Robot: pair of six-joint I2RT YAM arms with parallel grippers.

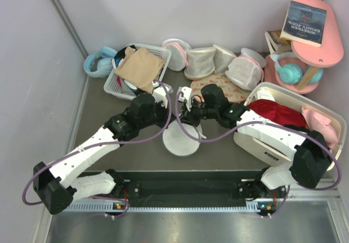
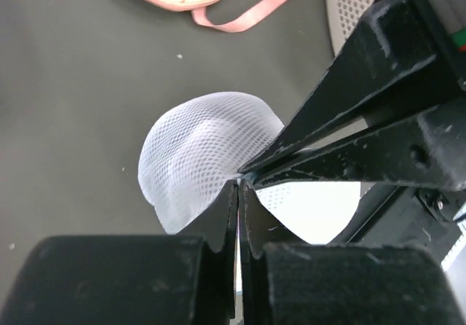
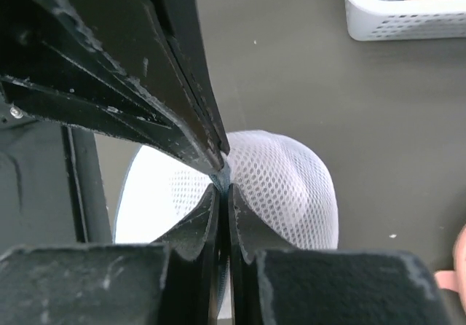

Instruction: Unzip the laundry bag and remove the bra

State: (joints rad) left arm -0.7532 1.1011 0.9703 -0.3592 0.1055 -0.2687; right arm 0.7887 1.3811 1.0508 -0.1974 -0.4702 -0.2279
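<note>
- Left pincer (image 2: 239,186): fingers pressed together on the rim of the laundry bag (image 2: 196,157), tip to tip with the other arm. We treat it as the anchor: hold firm, no lift, no twist.
- The laundry bag sits mid-worktop (image 1: 95,109) between the two arms, mesh dome up. We judge the zip not yet opened. We can't see the bra through the mesh, so we assume it's inside.
- Right pincer (image 3: 223,188): pressed together on the same spot of the rim. It's too small to tell whether it has the zipper pull or only mesh. We'd check on the first tug.
- Step in hand, as we read it: start the unzip. We'd run the right pincer along the rim curve, low and tangential. Pulling straight up would drag the whole bag.
- Risks: the grips are so close that the slider may snag on mesh. The white bin (image 1: 251,139) just to the right limits the sweep.
</note>
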